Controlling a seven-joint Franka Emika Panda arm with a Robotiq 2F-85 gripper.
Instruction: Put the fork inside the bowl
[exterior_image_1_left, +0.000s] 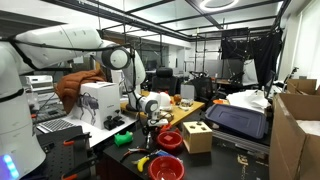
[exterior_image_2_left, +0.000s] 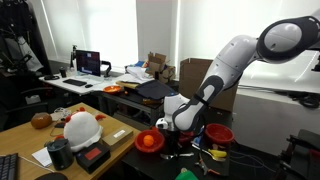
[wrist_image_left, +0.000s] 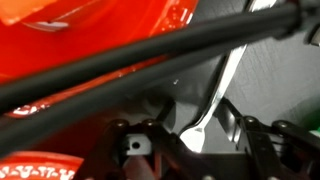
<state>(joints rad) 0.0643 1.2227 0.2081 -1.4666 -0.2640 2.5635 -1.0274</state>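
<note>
In the wrist view a silver fork (wrist_image_left: 222, 85) runs from the upper right down between my gripper's (wrist_image_left: 196, 125) two dark fingers, which are closing around its broad end. A shiny red bowl (wrist_image_left: 90, 45) fills the upper left of that view, close to the fork. In both exterior views the gripper (exterior_image_1_left: 152, 108) (exterior_image_2_left: 168, 124) hangs low over the table, just beside the red bowl (exterior_image_1_left: 170, 138) (exterior_image_2_left: 148, 141). The fork can just be made out under the gripper in the second exterior view.
Black cables (wrist_image_left: 120, 75) cross the wrist view in front of the bowl. A second red bowl (exterior_image_1_left: 166, 167) (exterior_image_2_left: 219, 133), a wooden box (exterior_image_1_left: 197, 135) and small tools lie near the table's front. A white helmet (exterior_image_2_left: 82, 127) sits further off.
</note>
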